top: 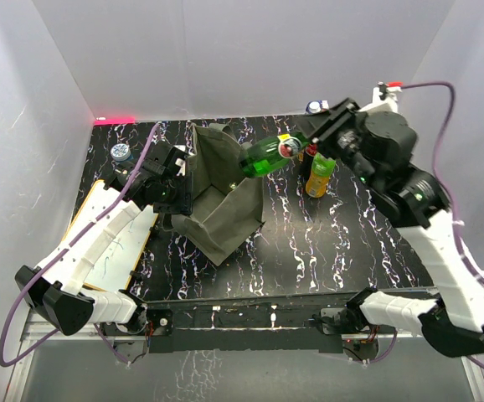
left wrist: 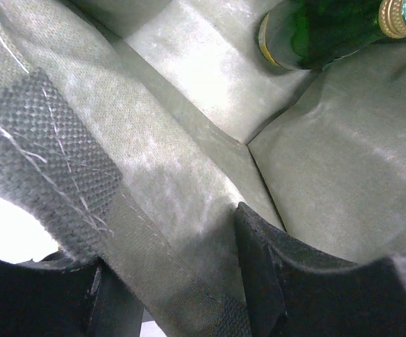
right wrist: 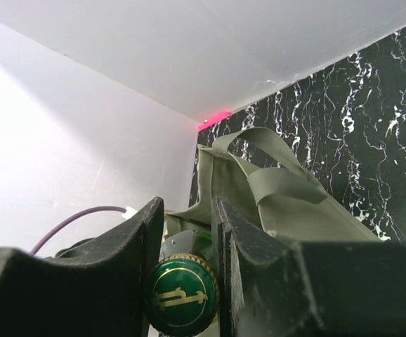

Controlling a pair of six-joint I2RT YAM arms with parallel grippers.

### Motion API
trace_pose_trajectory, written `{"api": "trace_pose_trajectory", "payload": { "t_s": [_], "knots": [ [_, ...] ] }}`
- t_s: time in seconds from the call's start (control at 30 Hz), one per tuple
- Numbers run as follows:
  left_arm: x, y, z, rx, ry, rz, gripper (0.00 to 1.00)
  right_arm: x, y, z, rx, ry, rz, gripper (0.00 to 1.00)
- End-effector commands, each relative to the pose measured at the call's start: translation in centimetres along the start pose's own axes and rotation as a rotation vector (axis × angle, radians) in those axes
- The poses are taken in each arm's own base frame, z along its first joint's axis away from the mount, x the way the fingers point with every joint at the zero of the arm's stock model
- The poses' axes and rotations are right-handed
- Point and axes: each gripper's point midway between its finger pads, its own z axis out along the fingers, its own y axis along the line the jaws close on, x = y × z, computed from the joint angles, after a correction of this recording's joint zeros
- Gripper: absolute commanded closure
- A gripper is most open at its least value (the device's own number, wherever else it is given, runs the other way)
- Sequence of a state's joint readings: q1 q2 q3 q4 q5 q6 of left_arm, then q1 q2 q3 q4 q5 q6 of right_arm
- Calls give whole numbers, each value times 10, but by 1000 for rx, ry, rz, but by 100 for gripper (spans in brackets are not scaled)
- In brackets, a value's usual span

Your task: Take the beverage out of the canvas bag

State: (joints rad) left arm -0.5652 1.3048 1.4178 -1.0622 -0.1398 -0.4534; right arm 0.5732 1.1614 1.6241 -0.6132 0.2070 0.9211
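The olive-grey canvas bag (top: 221,197) stands upright on the black marbled table, its mouth open upward. My right gripper (top: 302,149) is shut on the neck of a green glass bottle (top: 267,157), held level with its base just above the bag's mouth. In the right wrist view the bottle's green-and-gold cap (right wrist: 182,293) sits between the fingers, the bag (right wrist: 273,189) behind. My left gripper (top: 175,180) is part open around the bag's edge; the left wrist view shows the strap and fabric (left wrist: 154,239) between the fingers, with the bottle's base (left wrist: 308,35) at the far end.
An orange-labelled bottle (top: 319,174) and a dark-capped bottle (top: 311,152) stand right of the bag, under the right arm. A blue-capped bottle (top: 121,153) stands at the far left. A white board (top: 108,234) lies at the left edge. A can (top: 315,107) sits by the back wall.
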Motion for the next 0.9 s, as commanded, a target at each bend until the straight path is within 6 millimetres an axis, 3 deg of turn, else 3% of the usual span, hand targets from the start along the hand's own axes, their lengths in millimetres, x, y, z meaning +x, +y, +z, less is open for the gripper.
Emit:
{"api": "trace_pose_trajectory", "payload": {
  "t_s": [0.0, 0.27, 0.6, 0.73, 0.87],
  "knots": [
    [3, 3, -12, -3, 7, 15, 54, -68, 45, -66, -150, -202, 149, 92],
    [2, 4, -17, -2, 1, 6, 54, -21, -38, -70, 52, -142, 89, 92],
    [3, 6, -17, -9, -10, -5, 54, 50, -132, -41, 233, -22, -119, 92],
    [0, 4, -15, -9, -9, -1, 54, 64, -150, -27, 240, -3, -213, 92],
    [-3, 3, -13, -10, -9, 2, 54, 58, -155, -13, 256, -33, -335, 92]
  ]
}}
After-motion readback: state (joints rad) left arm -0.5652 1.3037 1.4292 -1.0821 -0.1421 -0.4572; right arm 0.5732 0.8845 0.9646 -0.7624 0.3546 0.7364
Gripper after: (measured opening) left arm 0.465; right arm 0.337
